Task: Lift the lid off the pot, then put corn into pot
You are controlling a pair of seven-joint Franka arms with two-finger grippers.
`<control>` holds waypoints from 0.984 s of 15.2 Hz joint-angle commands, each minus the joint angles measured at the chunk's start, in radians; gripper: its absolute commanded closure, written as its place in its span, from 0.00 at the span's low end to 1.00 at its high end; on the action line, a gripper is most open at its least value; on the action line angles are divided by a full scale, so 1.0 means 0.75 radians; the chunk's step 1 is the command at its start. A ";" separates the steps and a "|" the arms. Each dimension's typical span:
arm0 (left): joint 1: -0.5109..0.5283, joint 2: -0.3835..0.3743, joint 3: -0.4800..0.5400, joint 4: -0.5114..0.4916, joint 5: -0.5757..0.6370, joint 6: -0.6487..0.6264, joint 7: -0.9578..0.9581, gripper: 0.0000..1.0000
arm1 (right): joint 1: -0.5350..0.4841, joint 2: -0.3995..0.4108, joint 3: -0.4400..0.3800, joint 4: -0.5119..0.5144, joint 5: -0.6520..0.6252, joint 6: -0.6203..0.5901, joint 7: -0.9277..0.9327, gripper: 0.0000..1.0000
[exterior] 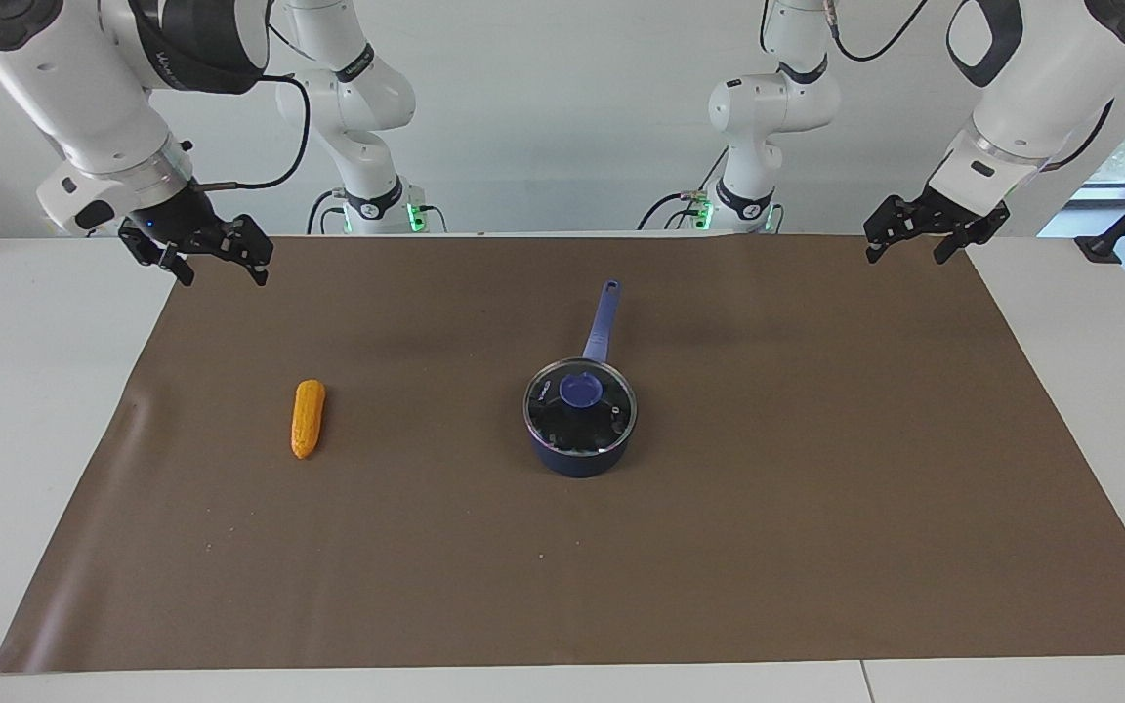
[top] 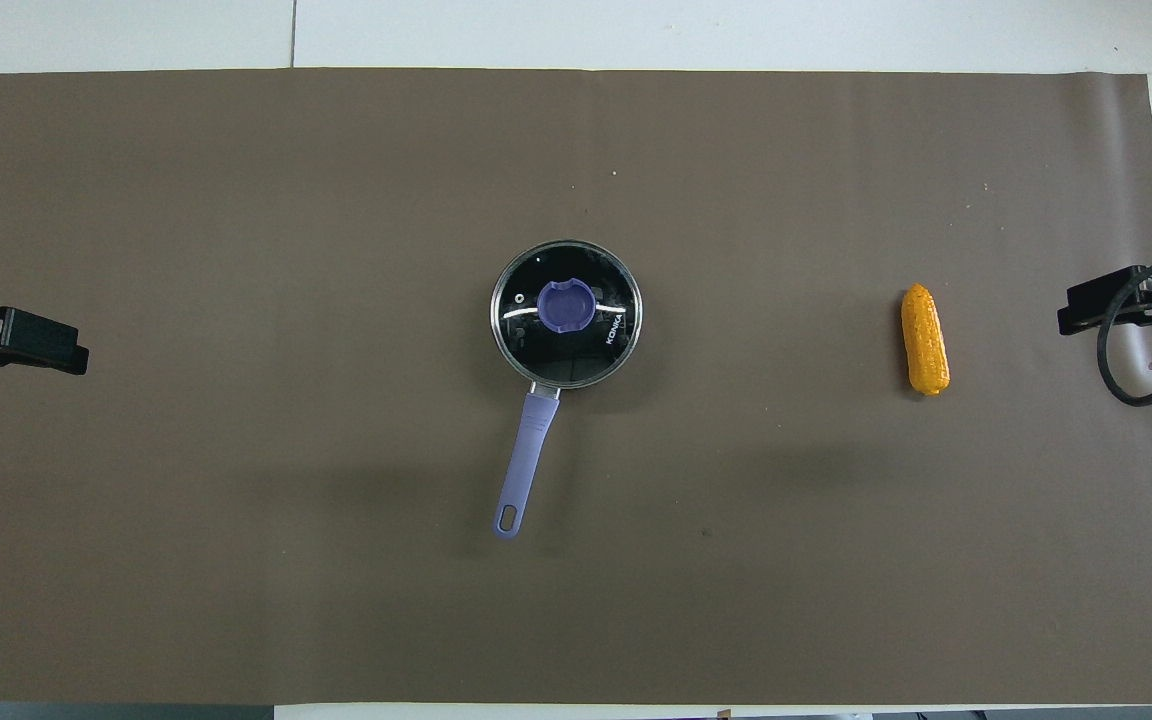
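The dark navy pot (exterior: 577, 463) stands mid-mat, its long blue-purple handle (exterior: 602, 322) pointing toward the robots. The clear glass lid (exterior: 611, 420) with a blue-purple knob (exterior: 580, 390) sits on the pot and covers it; it also shows in the overhead view (top: 596, 350). The orange-yellow corn (exterior: 308, 418) lies on the mat toward the right arm's end, apart from the pot; it also shows in the overhead view (top: 924, 339). My right gripper (exterior: 219, 271) hangs open and empty over the mat's edge at its own end. My left gripper (exterior: 907, 254) waits open and empty over the mat's edge at its end.
A brown mat (exterior: 816, 537) covers most of the white table (exterior: 25, 391). Nothing else lies on it. A black cable (top: 1136, 380) loops from the right wrist.
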 commanded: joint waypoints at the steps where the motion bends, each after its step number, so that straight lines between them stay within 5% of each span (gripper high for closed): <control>1: -0.018 -0.021 0.006 -0.010 0.006 0.006 -0.017 0.00 | -0.012 -0.006 0.009 0.004 -0.001 -0.007 -0.034 0.00; 7: -0.022 -0.023 -0.005 -0.018 -0.001 0.024 -0.017 0.00 | -0.010 -0.006 0.011 -0.010 0.005 0.031 -0.028 0.00; 11: -0.160 0.010 -0.011 0.000 -0.064 0.153 -0.182 0.00 | 0.021 -0.028 0.015 -0.191 0.024 0.272 -0.022 0.00; 13: -0.324 0.172 -0.021 0.126 -0.107 0.178 -0.436 0.00 | 0.066 -0.016 0.015 -0.292 0.024 0.405 -0.020 0.00; 15: -0.493 0.440 -0.019 0.383 -0.107 0.159 -0.640 0.00 | 0.107 0.014 0.015 -0.400 0.024 0.572 0.031 0.00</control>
